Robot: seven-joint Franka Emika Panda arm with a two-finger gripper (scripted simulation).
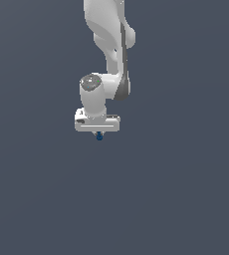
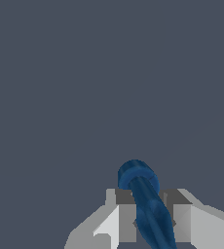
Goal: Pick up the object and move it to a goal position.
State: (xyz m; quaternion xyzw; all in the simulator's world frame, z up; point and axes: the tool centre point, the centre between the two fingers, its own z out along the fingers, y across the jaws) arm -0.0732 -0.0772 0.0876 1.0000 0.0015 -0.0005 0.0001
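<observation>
From the exterior view, my arm (image 1: 111, 45) comes down from the top edge of the frame, white with a dark seam along its side, and ends in my gripper (image 1: 99, 133), whose broad white body sits level. Just beneath that body a small dark blue tip shows: the object (image 1: 99, 136), poking out below my fingers. It is tiny against my hand and only its lower end can be seen from here; the rest is hidden behind the gripper body. All around me is a flat, even grey-blue ground (image 1: 186, 199). I can make out nothing else near the gripper in this view, and nothing between it and the open ground to either side. Whether the object touches any surface below, I cannot tell.

From the wrist view, my two grey fingers (image 2: 126, 221) stand narrow, one on each side of the object (image 2: 148, 204), pressed against its slim blue shaft. I am holding it between them. Its rounded, ringed end sticks out past my fingertips, and the shaft runs back at a slight tilt between the pads. Beyond the rounded end there is only the same plain grey-blue ground (image 2: 84, 73).
</observation>
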